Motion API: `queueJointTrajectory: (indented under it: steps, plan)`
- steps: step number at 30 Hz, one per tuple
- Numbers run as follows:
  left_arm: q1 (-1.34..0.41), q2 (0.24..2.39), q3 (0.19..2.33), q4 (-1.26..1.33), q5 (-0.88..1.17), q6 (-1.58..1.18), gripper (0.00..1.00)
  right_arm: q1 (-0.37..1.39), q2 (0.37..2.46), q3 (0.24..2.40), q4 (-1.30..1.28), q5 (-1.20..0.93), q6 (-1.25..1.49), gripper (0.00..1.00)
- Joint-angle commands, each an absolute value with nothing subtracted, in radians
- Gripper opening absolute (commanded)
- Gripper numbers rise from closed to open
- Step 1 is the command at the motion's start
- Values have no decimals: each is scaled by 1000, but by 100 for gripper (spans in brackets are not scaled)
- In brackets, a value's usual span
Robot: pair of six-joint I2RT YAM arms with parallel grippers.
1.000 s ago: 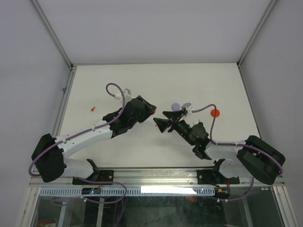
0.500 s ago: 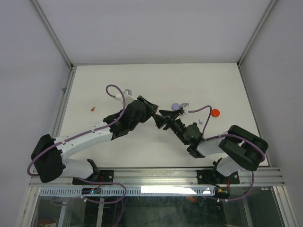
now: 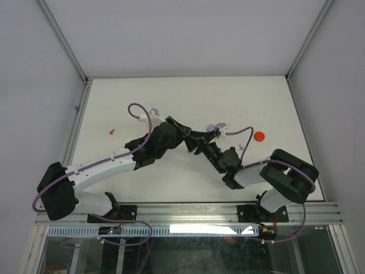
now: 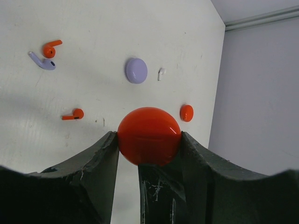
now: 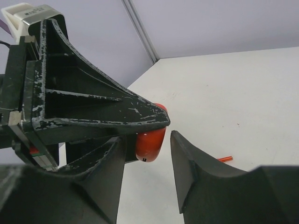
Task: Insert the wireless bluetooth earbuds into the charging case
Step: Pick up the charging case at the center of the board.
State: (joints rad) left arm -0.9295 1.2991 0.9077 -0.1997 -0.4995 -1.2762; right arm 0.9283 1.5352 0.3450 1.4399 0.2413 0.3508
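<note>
My left gripper is shut on a glossy red round charging case, held edge-on above the table. In the right wrist view the same case sits between the jaws of my right gripper. These jaws stand open, with a gap left between the right finger and the case. In the top view the two grippers meet at mid-table and hide the case. On the table lie a red earbud, a pale purple earbud, another red earbud and a white earbud.
A purple puck and a small red puck lie on the white table beyond the held case. The red puck is beyond the right arm. A lone red earbud lies near the left wall.
My right gripper has moved left up to the left gripper, and its jaws have narrowed around the red case. The left gripper has kept its hold and shifted slightly right.
</note>
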Motion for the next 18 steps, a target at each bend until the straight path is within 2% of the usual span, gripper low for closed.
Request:
queueJointTrajectory:
  steps: [1,5,11,13,18]
  plan:
    - [-942,1257,903,-141,-527,-1290,34,935,1547,384,1509,267,352,43]
    - [-943,1251,899,-138,-525,-1287,34,936,1551,382,1513,270,354,35]
    - [-944,1236,896,-125,-529,-1244,41,936,1546,373,1532,247,354,8]
    - [-945,1225,893,-113,-533,-1211,48,936,1535,369,1535,236,354,1]
    - [-943,1160,856,-38,-543,-1077,80,933,1483,349,1524,205,346,0]
